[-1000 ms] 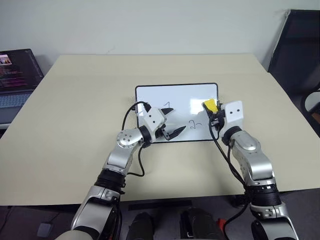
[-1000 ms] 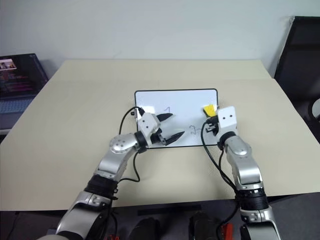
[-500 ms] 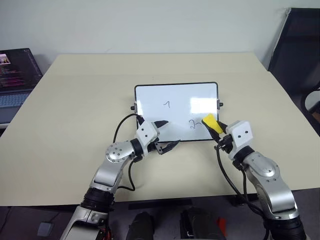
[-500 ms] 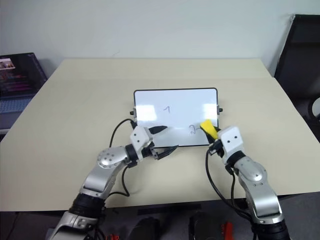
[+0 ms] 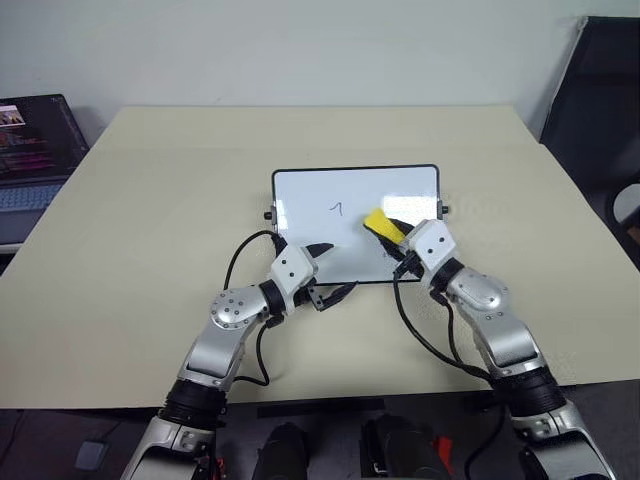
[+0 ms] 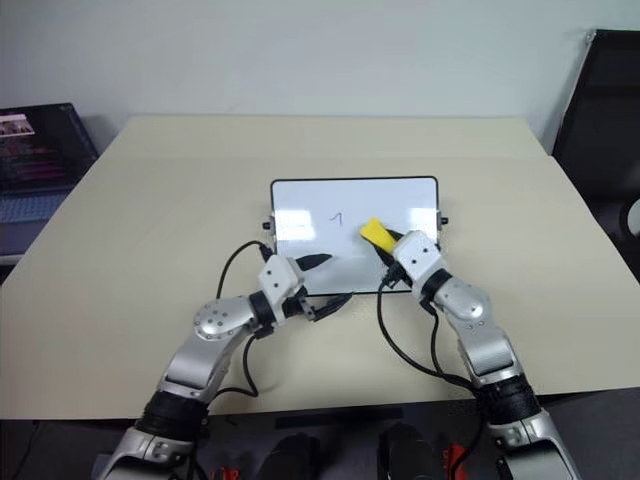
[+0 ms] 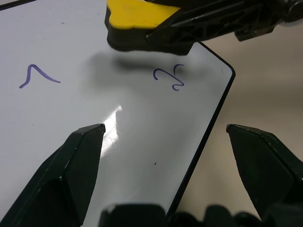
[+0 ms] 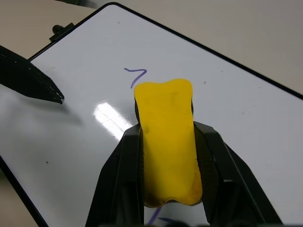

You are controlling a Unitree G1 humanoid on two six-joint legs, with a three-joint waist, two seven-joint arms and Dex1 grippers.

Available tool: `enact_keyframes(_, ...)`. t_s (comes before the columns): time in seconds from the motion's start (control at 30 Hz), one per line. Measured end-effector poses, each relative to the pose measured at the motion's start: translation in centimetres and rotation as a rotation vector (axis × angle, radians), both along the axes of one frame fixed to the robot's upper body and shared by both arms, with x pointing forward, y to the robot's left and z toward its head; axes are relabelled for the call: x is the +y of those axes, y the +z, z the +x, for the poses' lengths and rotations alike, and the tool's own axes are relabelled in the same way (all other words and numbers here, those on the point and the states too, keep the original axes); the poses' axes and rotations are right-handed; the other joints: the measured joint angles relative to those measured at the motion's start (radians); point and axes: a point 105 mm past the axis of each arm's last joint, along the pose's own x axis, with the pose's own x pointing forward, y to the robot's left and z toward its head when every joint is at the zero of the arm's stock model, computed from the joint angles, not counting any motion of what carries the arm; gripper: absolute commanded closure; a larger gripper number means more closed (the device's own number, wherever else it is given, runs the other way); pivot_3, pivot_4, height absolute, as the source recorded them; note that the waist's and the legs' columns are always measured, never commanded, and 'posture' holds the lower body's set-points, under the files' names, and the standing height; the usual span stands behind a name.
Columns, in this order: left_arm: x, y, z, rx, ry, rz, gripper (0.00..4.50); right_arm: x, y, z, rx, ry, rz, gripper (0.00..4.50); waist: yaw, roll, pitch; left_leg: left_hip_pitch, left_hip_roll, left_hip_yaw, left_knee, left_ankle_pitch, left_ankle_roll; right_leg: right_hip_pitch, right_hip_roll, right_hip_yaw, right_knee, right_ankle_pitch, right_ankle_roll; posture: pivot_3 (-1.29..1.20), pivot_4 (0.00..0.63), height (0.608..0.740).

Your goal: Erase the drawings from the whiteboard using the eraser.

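The whiteboard (image 5: 310, 195) lies flat at the middle of the table. Two of the drawings show on it: a mark like a 1 (image 5: 337, 208) and a mark like a 2 (image 7: 169, 78). My right gripper (image 5: 392, 232) is shut on the yellow eraser (image 5: 379, 222), which sits over the board's right half between the two marks. Its dark underside faces down and it casts a shadow on the board. My left gripper (image 5: 341, 267) stands open and empty over the board's near edge, and one of its fingertips (image 8: 49, 92) shows in the right wrist view.
The beige table (image 5: 150, 200) stretches wide around the board. A laptop (image 5: 30, 150) stands off its left edge and a black chair (image 5: 600, 90) off its right. Black cables loop from both wrists above the near table edge.
My right gripper has swung left with the eraser, from the board's right edge to between the two marks. My left gripper drew back to the near edge, then stayed still.
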Motion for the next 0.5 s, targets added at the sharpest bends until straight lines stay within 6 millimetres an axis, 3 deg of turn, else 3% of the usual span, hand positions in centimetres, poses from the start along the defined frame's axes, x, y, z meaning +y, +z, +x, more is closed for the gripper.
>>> enact_keyframes(0.3, 0.3, 0.4, 0.3, -0.014, 0.021, 0.0, 0.0, -0.4, -2.3, 0.6, 0.06, -0.023, -0.113, 3.4, 0.001, 0.0, 0.0, 0.001, 0.0, 0.0, 0.001, 0.0, 0.0, 0.0, 0.0, 0.0, 0.001, 0.0, 0.0, 0.0, 0.15, 0.74)
enact_keyframes(0.5, 0.6, 0.5, 0.5, -0.019, 0.028, 0.002, 0.0, -1.8, -3.5, -0.6, 0.123, -0.055, -0.172, 3.4, 0.004, 0.0, 0.0, 0.007, 0.0, -0.001, 0.001, 0.0, 0.0, 0.007, -0.001, 0.0, 0.001, 0.0, 0.0, 0.0, 0.15, 0.74)
